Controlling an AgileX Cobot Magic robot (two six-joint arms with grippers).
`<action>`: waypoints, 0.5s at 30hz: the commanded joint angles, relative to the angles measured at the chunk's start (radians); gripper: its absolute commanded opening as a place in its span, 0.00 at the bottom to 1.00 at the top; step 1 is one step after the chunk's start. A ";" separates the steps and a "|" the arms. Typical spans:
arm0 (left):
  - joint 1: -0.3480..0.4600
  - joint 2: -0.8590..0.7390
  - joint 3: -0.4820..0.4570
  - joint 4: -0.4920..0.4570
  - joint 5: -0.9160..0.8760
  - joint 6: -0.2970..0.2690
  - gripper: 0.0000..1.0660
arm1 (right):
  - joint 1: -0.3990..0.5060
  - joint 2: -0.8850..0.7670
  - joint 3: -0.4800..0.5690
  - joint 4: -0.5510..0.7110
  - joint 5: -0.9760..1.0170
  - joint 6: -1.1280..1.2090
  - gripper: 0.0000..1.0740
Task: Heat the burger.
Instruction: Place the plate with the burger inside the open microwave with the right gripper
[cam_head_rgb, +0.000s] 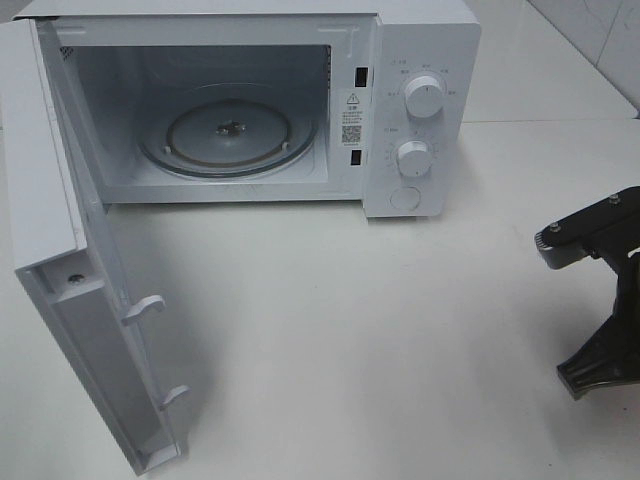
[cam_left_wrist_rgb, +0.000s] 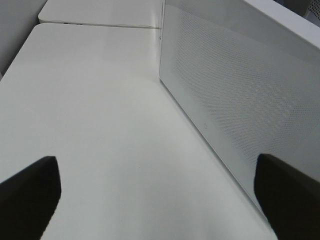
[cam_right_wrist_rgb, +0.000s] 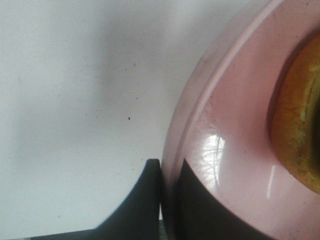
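The burger (cam_right_wrist_rgb: 298, 117) shows only in the right wrist view, as a golden-brown bun edge sitting on a pink dish (cam_right_wrist_rgb: 235, 125). My right gripper (cam_right_wrist_rgb: 167, 196) is shut on the dish's rim, one dark finger on the outside and one on the inside. In the exterior view only a black part of the right arm (cam_head_rgb: 597, 300) shows at the right edge; burger and dish lie outside that picture. My left gripper (cam_left_wrist_rgb: 160, 195) is open and empty, its fingers (cam_left_wrist_rgb: 30, 192) wide apart over the bare table beside the microwave door's dotted outer face (cam_left_wrist_rgb: 235, 95).
The white microwave (cam_head_rgb: 420, 110) stands at the back with its door (cam_head_rgb: 60, 260) swung fully open to the left. Its glass turntable (cam_head_rgb: 228, 137) is bare. Two knobs (cam_head_rgb: 424, 98) and a round button sit on its right panel. White table (cam_head_rgb: 350, 330) lies in front.
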 joint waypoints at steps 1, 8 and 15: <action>-0.006 -0.020 0.002 -0.003 -0.010 -0.008 0.92 | 0.066 -0.017 0.003 -0.046 0.070 0.005 0.00; -0.006 -0.020 0.002 -0.003 -0.010 -0.008 0.92 | 0.169 -0.024 0.003 -0.042 0.102 0.008 0.00; -0.006 -0.020 0.002 -0.003 -0.010 -0.008 0.92 | 0.311 -0.024 0.003 -0.043 0.115 0.008 0.00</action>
